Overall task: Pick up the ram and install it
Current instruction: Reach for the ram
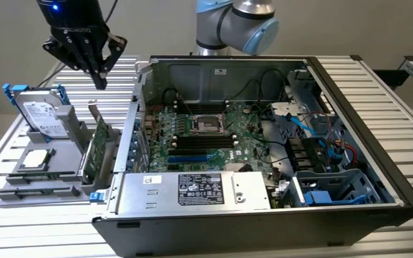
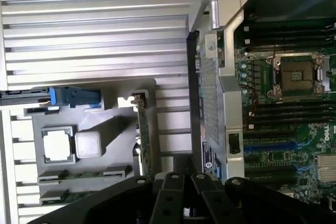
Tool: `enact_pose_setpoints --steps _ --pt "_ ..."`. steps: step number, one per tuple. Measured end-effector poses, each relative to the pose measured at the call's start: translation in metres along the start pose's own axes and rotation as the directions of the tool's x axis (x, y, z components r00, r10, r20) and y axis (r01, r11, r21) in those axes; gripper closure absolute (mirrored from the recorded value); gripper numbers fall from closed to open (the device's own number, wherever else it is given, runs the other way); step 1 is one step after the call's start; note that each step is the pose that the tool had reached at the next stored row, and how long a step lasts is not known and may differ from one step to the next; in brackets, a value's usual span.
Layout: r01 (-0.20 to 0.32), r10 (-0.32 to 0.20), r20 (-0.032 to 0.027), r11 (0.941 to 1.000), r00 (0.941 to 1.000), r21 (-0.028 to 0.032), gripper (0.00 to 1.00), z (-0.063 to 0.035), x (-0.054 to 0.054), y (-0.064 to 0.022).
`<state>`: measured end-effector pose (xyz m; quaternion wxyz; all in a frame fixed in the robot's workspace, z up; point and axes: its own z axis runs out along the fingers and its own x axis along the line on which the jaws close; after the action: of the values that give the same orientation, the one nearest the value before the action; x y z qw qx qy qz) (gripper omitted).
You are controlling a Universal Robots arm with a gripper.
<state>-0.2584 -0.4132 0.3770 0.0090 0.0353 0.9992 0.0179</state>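
My black gripper point(image 1: 100, 80) hangs above the table at the exterior view's left, over the far end of a grey parts holder point(image 1: 20, 188); its fingers point(image 2: 173, 184) are drawn together to a point, shut on nothing. Thin green edges that look like the ram point(image 2: 84, 173) sit in narrow slots at the holder's near end, well apart from the gripper. The open computer case point(image 1: 264, 215) lies beside the holder, with black memory slots point(image 1: 203, 141) and blue slots point(image 1: 192, 158) on its motherboard, also seen as black memory slots point(image 2: 283, 111).
The holder also carries a hard drive point(image 1: 41, 115) in a blue-handled bracket, a CPU point(image 1: 36, 158) and an upright green expansion card point(image 1: 99, 142) with a metal bracket. The case's metal side wall point(image 1: 131, 134) rises between the holder and the motherboard. Cables crowd the case's right half.
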Motion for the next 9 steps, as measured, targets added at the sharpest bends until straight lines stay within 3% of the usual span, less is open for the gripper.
enact_pose_setpoints --steps 9 --pt "0.0 0.0 0.0006 0.9999 1.0 0.0102 0.89 0.001 0.026 -0.0062"
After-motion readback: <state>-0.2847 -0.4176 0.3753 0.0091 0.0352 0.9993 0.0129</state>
